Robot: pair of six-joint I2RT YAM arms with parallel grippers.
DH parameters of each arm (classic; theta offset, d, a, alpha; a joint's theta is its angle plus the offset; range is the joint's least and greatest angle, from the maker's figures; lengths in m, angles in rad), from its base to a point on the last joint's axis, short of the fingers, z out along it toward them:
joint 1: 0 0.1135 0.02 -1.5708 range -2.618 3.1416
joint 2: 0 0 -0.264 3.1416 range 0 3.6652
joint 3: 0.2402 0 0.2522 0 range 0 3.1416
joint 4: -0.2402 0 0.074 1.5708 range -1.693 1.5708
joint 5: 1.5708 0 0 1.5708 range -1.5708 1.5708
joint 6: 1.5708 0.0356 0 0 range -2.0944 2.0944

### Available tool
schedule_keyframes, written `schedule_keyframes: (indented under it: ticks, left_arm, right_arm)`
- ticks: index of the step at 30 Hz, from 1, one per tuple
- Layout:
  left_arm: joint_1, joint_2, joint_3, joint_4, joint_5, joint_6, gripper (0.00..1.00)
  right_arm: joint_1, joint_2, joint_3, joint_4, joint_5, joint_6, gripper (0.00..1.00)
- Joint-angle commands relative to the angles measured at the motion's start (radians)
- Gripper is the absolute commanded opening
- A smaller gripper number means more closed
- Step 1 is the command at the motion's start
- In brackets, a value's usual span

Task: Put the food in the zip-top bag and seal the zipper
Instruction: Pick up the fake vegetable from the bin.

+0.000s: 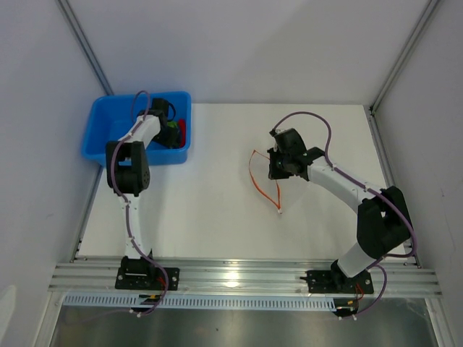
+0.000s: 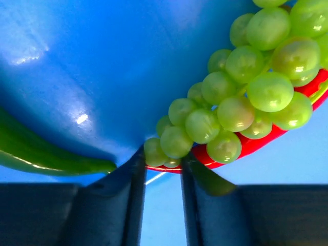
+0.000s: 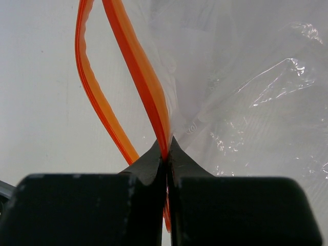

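- We record a matte white flat tabletop [image 1: 217, 188], evenly lit, with soft shadows only.
- A plain pale grey back wall panel [image 1: 239, 43] closes the far side. A matching left wall panel [image 1: 36, 144] and right wall panel [image 1: 434, 130] stand at the sides.
- We note two bare aluminium profile posts in the rear corners, the left post [image 1: 85, 47] and the right post [image 1: 405, 54].
- A ribbed aluminium rail [image 1: 239, 277] borders the near table edge and carries a bright glare spot [image 1: 230, 280].
- Nearer than the rail lie a white slotted strip [image 1: 239, 301] and then a glossy grey surface [image 1: 239, 329].

Tub [image 1: 101, 137] far left on table [image 1: 217, 231], grapes [image 2: 241, 97] inside; bag [image 3: 246, 102] on table right of centre, well apart.
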Motion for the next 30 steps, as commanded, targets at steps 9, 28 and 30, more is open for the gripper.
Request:
schedule_keyframes:
  ticks: [9, 28, 30]
  left_arm:
    - [0.004, -0.182, -0.113, 0.151, 0.01, 0.106, 0.01]
    - [0.002, -0.474, -0.363, 0.314, 0.028, 0.205, 0.01]
    - [0.004, -0.494, -0.384, 0.331, 0.037, 0.212, 0.01]
  right_arm:
    - [-0.005, -0.023, -0.005, 0.026, -0.012, 0.004, 0.0]
    - [-0.003, -0.032, -0.015, 0.027, -0.024, 0.016, 0.0]
    - [-0.002, -0.03, -0.013, 0.027, -0.026, 0.016, 0.0]
